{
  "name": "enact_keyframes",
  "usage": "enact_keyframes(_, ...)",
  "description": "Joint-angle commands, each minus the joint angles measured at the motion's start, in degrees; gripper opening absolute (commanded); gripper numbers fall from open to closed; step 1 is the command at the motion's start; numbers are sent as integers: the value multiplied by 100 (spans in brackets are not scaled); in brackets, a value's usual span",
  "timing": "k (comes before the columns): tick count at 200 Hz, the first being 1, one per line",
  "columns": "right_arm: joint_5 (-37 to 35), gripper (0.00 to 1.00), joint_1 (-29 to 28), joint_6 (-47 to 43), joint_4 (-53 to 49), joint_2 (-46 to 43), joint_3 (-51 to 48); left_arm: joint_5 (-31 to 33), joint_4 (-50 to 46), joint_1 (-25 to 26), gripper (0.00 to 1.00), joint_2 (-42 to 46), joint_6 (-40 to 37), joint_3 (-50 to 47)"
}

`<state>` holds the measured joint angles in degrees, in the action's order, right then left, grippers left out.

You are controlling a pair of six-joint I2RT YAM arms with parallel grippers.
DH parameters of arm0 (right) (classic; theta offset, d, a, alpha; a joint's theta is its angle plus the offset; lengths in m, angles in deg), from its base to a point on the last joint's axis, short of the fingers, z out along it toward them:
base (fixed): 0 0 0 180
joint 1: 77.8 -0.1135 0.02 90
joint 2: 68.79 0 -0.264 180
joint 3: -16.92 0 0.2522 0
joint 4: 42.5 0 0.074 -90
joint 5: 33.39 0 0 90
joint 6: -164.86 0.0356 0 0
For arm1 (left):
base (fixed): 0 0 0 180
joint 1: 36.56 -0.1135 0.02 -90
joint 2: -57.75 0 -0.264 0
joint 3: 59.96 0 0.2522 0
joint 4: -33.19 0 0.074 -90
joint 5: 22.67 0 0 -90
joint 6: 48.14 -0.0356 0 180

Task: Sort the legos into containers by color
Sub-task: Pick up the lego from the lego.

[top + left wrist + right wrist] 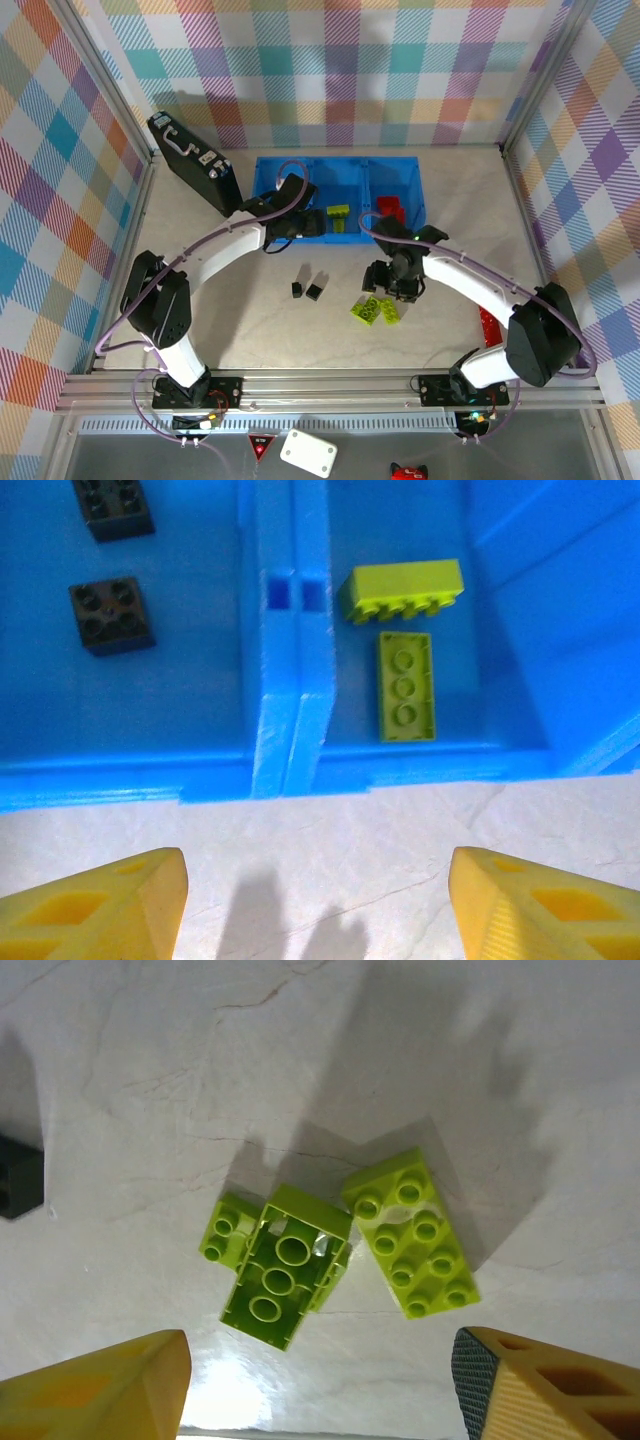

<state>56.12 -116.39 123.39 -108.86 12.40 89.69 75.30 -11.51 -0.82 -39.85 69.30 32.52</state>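
Note:
The blue containers tray (340,161) stands at the back of the table. Black legos (112,615) lie in its left compartment, two lime ones (402,588) in the middle one, and red ones (390,208) in the right one. My left gripper (315,900) hangs open and holds nothing, over bare table just in front of the tray's near wall (290,770). On the table lie three lime legos: one studs-up (410,1232), one upside down (283,1265) resting on a third (225,1230). My right gripper (320,1380) is open just above them, apart from them.
Two black legos (306,291) stand on the table between the arms. A black case with a handle (195,160) leans at the back left beside the tray. A flat red strip (490,325) lies at the right, by the right arm's elbow.

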Motion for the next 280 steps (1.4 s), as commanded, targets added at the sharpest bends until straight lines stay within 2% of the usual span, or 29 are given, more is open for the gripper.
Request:
enact_keyframes(1,-411,71,-339,1653,133,23,-161,-13,163,-81,69,260,10,-171)
enact_keyframes(29,-227,68,-556,2673,185,213,-241,-29,203,-112,69,312,-5,-219)
enact_keyframes(59,-270,66,-671,2910,42,490,-92,-71,158,-136,69,286,-113,-117)
enact_keyframes(280,-179,59,-703,2616,388,1398,200,-71,132,-218,69,347,-79,-107)
